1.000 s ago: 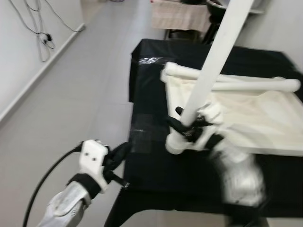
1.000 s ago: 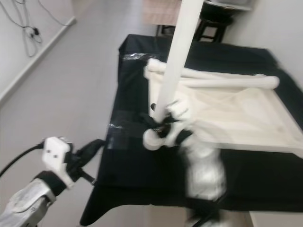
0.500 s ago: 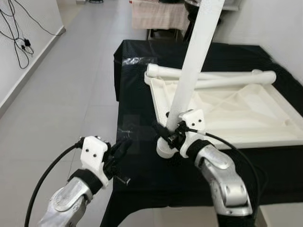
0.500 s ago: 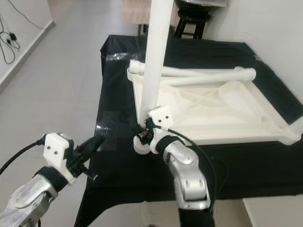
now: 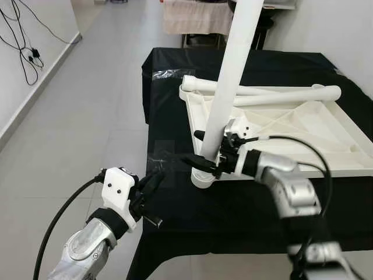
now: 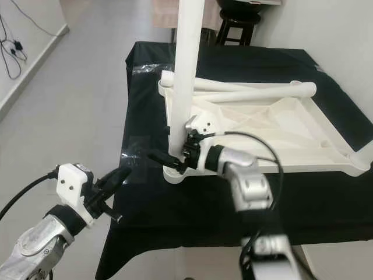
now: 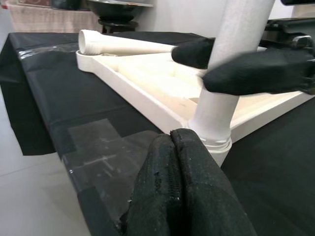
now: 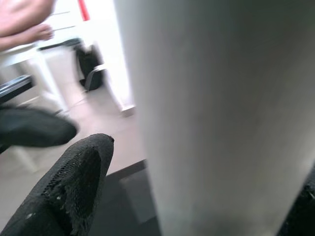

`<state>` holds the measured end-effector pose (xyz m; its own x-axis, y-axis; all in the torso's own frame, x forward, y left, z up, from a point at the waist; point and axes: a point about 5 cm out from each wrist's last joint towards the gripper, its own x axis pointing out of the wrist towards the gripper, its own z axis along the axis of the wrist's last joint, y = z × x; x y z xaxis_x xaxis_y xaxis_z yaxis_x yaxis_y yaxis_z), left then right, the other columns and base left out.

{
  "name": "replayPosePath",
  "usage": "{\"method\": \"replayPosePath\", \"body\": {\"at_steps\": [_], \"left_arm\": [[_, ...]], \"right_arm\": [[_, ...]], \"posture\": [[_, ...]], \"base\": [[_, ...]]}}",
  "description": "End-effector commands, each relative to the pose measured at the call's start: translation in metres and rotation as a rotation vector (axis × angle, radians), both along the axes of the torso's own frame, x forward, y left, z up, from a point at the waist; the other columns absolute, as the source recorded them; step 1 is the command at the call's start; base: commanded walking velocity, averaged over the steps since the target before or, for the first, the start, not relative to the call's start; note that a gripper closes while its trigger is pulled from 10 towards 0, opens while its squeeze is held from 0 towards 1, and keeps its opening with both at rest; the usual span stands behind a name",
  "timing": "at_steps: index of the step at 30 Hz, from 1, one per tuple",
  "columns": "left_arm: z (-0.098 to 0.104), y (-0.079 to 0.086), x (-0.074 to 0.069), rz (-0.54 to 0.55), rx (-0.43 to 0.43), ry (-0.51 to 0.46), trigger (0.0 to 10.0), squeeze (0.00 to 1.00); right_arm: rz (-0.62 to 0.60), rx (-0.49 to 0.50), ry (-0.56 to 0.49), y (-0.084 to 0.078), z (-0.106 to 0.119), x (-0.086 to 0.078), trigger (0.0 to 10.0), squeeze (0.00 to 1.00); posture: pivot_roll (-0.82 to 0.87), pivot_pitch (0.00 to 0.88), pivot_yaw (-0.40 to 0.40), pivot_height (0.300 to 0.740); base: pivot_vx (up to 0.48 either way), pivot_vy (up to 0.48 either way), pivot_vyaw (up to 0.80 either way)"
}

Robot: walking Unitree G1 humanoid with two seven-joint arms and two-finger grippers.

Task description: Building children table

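Desk (image 5: 175, 116) w/ black cloth carries a white plastic tabletop (image 5: 303, 131) lying upside down, underside ribs facing up, on the right half of the desk. A white leg (image 5: 224, 105) stands upright, tilted a bit, its lower end in the socket (image 5: 202, 178) at the tabletop's near-left corner. Right gripper (image 5: 204, 150) reaches in from the right, low on that leg just above the socket; one black finger on the far side, the other on the near side, leg between them. Whether the fingers actually press the leg or sit just off it — cannot tell; right wrist view is blurred, w/ the leg (image 8: 216, 113) very close and one fingertip (image 8: 74, 182) beside it. Two more white legs (image 5: 262, 93) lie loose across the far edge of the tabletop, crossing each other, running left-right. Left gripper (image 5: 152, 182) hangs at the near-left edge of the desk, fingers pressed together on nothing, pointing toward the socket corner but apart from it; in left wrist view the closed fingers (image 7: 184, 191) sit in front of the leg base. A patch of clear tape (image 5: 166, 157) shines on the cloth left of the socket, another (image 5: 166, 74) at the far-left corner. Grey floor (image 5: 76, 116) on the left, cables (image 5: 26, 52) hanging on the left wall. A stool (image 6: 233, 26) stands beyond the desk's far edge.
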<state>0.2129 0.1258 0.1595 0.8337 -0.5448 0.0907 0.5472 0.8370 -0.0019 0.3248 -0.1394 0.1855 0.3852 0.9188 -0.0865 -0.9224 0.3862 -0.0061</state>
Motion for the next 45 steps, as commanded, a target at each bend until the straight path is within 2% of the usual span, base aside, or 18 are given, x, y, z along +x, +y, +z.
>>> {"method": "replayPosePath", "body": {"at_steps": [1,4,5,17,21,24,26,27,28,29,31,38,39,40,41,42,43,45], "left_arm": [[-0.004,-0.002,0.000,0.002,-0.002,0.010,10.0,0.00],[-0.004,-0.003,-0.001,0.001,-0.002,0.011,10.0,0.00],[-0.004,-0.004,-0.001,0.001,-0.003,0.011,10.0,0.00],[-0.003,-0.004,-0.001,-0.001,-0.009,0.010,10.0,0.00],[-0.002,-0.002,-0.002,0.000,-0.010,0.009,10.0,0.00],[-0.002,-0.001,-0.003,0.000,-0.009,0.008,10.0,0.00],[-0.001,0.002,-0.003,0.002,-0.008,0.007,10.0,0.00],[-0.001,0.002,-0.003,0.002,-0.008,0.007,10.0,0.00],[-0.001,0.003,-0.002,0.002,-0.008,0.007,10.0,0.00],[-0.001,0.003,-0.002,0.002,-0.008,0.007,10.0,0.00],[-0.001,0.003,-0.001,0.001,-0.006,0.008,10.0,0.00],[-0.001,0.001,0.000,0.002,-0.005,0.007,10.0,0.00],[-0.001,0.001,0.000,0.004,-0.006,0.006,10.0,0.00],[-0.001,0.000,0.000,0.005,-0.007,0.006,10.0,0.00],[-0.002,0.000,0.000,0.003,-0.008,0.008,10.0,0.00],[-0.002,0.000,0.000,0.003,-0.008,0.008,10.0,0.00],[-0.002,-0.001,-0.001,0.002,-0.008,0.008,10.0,0.00],[-0.002,-0.001,0.000,0.001,-0.009,0.009,10.0,0.00]], "right_arm": [[0.090,0.001,0.034,0.003,-0.007,-0.002,10.0,0.00],[0.066,-0.016,0.051,0.001,-0.006,0.014,10.0,0.00],[0.049,-0.022,0.051,0.001,-0.005,0.020,0.0,0.00],[0.068,0.016,0.039,-0.008,-0.010,0.018,0.0,0.00],[-0.034,0.014,0.004,-0.015,-0.013,0.011,0.0,0.00],[-0.245,-0.038,-0.024,-0.012,-0.023,0.004,0.0,0.00],[-0.904,0.123,0.026,-0.008,-0.028,-0.001,0.0,0.00],[-0.904,0.123,0.026,-0.008,-0.028,-0.001,0.0,0.00],[-0.974,0.098,0.064,0.002,-0.037,-0.017,0.0,0.00],[-0.974,0.098,0.064,0.002,-0.037,-0.017,0.0,0.00],[-0.853,0.058,0.041,0.029,-0.044,-0.027,0.0,0.00],[-0.756,0.055,0.022,0.044,-0.043,-0.013,0.0,0.00],[-0.743,0.045,0.018,0.048,-0.042,-0.008,2.7,0.00],[-0.736,0.047,0.019,0.051,-0.040,-0.005,10.0,0.00],[-0.670,0.047,0.038,0.058,-0.037,-0.002,10.0,0.63],[-0.670,0.047,0.038,0.058,-0.037,-0.002,10.0,0.63],[-0.627,0.050,0.057,0.062,-0.036,-0.001,10.0,1.00],[-0.571,0.051,0.063,0.065,-0.032,0.002,10.0,1.00]], "posture": [[0.12,0.096,-0.094,0.740],[0.13,0.100,-0.098,0.740],[0.12,0.104,-0.099,0.740],[0.10,0.111,-0.099,0.740],[0.08,0.122,-0.096,0.740],[0.08,0.127,-0.097,0.740],[0.05,0.135,-0.083,0.740],[0.05,0.135,-0.083,0.740],[0.05,0.139,-0.076,0.740],[0.05,0.139,-0.076,0.740],[0.06,0.125,-0.071,0.740],[0.07,0.119,-0.086,0.740],[0.07,0.118,-0.087,0.740],[0.08,0.119,-0.084,0.740],[0.08,0.117,-0.080,0.740],[0.08,0.117,-0.080,0.740],[0.07,0.116,-0.082,0.740],[0.08,0.113,-0.085,0.740]], "base": [[0.000,0.000,0.00],[0.000,0.000,0.00],[0.000,0.000,0.00],[0.000,0.000,0.00],[0.000,0.000,0.00],[0.000,0.000,0.00],[0.000,0.000,0.00],[0.000,0.000,0.00],[0.000,0.000,0.00],[0.000,0.000,0.00],[0.000,0.000,0.00],[0.000,0.000,0.00],[0.000,0.000,0.00],[0.000,0.000,0.00],[0.000,0.000,0.00],[0.000,0.000,0.00],[0.000,0.000,0.00],[0.000,0.000,0.00]]}}
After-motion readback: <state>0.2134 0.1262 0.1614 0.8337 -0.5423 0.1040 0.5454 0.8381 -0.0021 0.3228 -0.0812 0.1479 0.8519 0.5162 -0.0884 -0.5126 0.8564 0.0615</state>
